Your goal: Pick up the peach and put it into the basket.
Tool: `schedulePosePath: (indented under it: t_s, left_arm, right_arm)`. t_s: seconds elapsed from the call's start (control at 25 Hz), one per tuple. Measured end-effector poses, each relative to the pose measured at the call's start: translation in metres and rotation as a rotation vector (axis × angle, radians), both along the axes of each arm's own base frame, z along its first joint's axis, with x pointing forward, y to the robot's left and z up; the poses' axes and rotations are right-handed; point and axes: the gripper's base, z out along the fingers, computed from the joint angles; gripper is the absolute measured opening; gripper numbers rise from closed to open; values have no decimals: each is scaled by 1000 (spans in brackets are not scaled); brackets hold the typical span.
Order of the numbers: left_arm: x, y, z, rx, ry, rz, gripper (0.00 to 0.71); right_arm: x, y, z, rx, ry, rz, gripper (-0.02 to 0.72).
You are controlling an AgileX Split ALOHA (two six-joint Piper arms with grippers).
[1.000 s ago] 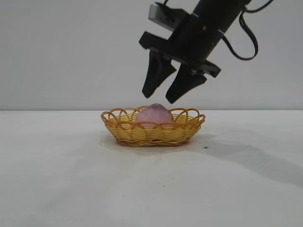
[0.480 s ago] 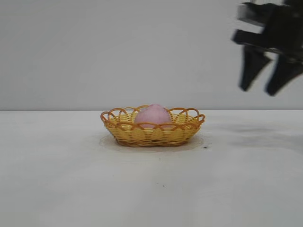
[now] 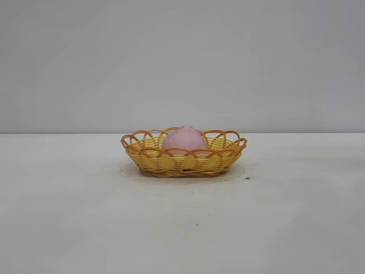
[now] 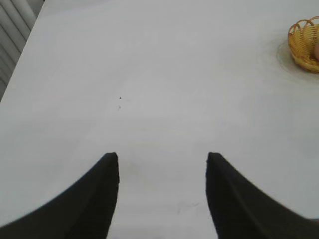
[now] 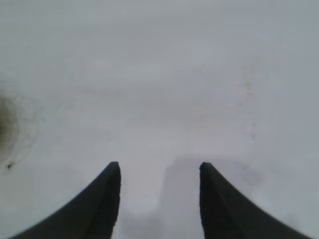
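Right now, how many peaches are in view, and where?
1. The peach sits inside the basket at the middle of the table, its top above the rim. Nothing smaller could be ruled out behind it in the basket.

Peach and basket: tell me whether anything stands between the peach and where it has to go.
Nothing visible does. The peach already sits inside the basket, its top showing above the scalloped rim. No arm shows in the exterior view; both wrist views show open jaws over the bare white table, holding nothing.
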Motion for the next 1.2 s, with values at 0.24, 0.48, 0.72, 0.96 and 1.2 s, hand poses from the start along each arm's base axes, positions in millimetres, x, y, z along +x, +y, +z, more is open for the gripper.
schedulePosePath:
  t_s: [0.24, 0.48, 0.72, 0.96, 1.2]
  left_arm:
    - [0, 0, 0, 0, 0, 0, 343]
    - [0, 0, 0, 0, 0, 0, 343]
    - [0, 0, 0, 0, 0, 0, 343]
    - [0, 0, 0, 0, 0, 0, 343]
    - [0, 0, 0, 0, -2, 0, 343]
  right_arm:
    - [-71, 16, 27, 23, -91, 71, 340]
    - [-139, 22, 33, -48, -84, 90, 340]
    - [-182, 13, 32, -155, -69, -34, 340]
    - [-208, 8, 28, -206, -85, -127, 340]
    - [-237, 8, 27, -218, -225, -183, 340]
